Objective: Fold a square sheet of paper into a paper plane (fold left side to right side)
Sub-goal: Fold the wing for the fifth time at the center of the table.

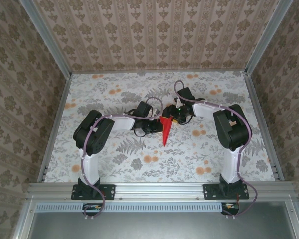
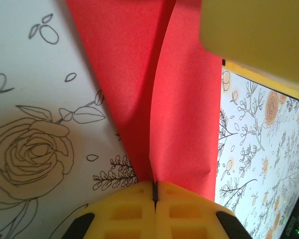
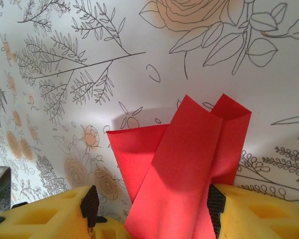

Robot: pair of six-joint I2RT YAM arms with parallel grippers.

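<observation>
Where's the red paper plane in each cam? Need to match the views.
Top external: paper plane at table centre, between the two wrists, tip pointing toward the arm bases.
Left wrist: paper plane runs from the top edge down into the shut left gripper.
Right wrist: paper plane at lower centre, between the fingers of the open right gripper.
Shared landmark: the flower-print tablecloth beneath it.
</observation>
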